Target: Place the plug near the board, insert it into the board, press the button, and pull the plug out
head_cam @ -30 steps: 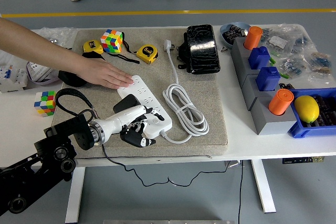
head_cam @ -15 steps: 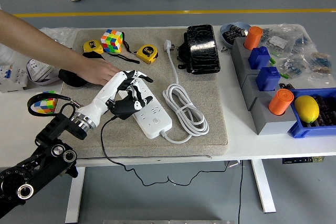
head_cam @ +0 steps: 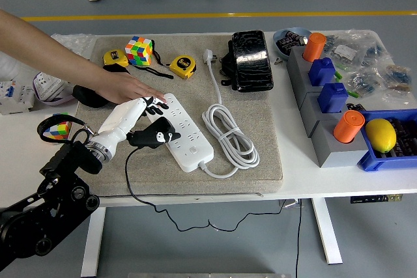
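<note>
The white board (head_cam: 184, 136) lies flat and slantwise on the grey mat, its far end toward the upper left, its near end with the button toward the lower right. Its white cable (head_cam: 229, 136) leaves the near end and lies coiled in loops just to the right. The black plug (head_cam: 154, 138) sits at the board's left edge, held under my left hand (head_cam: 133, 122), its thin black cord (head_cam: 140, 194) trailing off the table's (head_cam: 306, 161) near side.

the left hand (head_cam: 140, 118) has drawn back from over the white power strip (head_cam: 184, 133) to its left edge, coming to the black plug (head_cam: 154, 139) from the strip's near end.
</note>
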Controlling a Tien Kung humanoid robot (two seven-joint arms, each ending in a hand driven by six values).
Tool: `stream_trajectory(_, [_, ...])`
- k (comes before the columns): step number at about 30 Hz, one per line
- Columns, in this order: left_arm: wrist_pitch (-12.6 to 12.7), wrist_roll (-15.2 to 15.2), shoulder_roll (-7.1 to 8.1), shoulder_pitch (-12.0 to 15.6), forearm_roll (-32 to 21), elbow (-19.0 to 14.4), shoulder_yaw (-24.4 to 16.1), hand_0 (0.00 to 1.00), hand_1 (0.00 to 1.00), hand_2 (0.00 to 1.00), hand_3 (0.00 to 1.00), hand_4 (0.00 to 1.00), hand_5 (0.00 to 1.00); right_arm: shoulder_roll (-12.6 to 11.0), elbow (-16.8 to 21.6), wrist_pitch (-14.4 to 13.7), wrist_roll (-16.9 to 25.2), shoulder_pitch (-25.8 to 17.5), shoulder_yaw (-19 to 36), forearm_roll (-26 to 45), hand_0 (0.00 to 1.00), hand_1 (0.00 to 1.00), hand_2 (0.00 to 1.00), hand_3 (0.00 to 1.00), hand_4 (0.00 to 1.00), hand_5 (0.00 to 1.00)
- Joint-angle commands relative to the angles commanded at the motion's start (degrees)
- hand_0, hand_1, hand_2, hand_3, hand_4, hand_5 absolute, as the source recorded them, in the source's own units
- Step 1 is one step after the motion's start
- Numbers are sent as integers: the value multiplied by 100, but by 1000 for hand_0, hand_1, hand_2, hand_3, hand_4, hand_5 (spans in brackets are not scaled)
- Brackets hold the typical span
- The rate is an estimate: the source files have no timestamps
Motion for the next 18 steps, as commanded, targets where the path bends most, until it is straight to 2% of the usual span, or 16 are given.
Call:
stream_trajectory(9, [-80, 225, -39, -39, 373, 177, 39, 598, 676, 670, 720, 998, 584, -13, 4, -2, 1, -1, -6, -5, 489, 538, 523, 505, 817, 342])
stream_trajectory(10, [-78, 228, -40, -40, 394, 187, 45, 447, 568, 559, 705, 998, 501, -13, 5, -4, 2, -1, -4, -8, 489, 537, 523, 505, 817, 341])
stream_trajectory(14, [3, 135, -59, -59, 412, 260, 87, 447, 568, 559, 705, 998, 501, -16, 6, -8, 4, -8, 4, -8, 489, 537, 523, 505, 817, 341])
stream_trajectory(15, [88, 40, -70, -67, 359, 301, 94, 447, 568, 559, 705, 998, 501, -16, 7, -8, 4, -9, 3, -9, 489, 537, 523, 505, 817, 341])
stream_trajectory(16, [136, -22, -78, -72, 317, 330, 98, 263, 366, 471, 554, 900, 181, -15, 9, -9, 5, -10, 7, -12, 488, 536, 523, 505, 816, 340])
stream_trajectory(18, [209, -108, -89, -86, 245, 383, 120, 263, 366, 471, 554, 900, 181, -11, 11, -11, 8, -11, 18, -17, 488, 536, 523, 505, 816, 340])
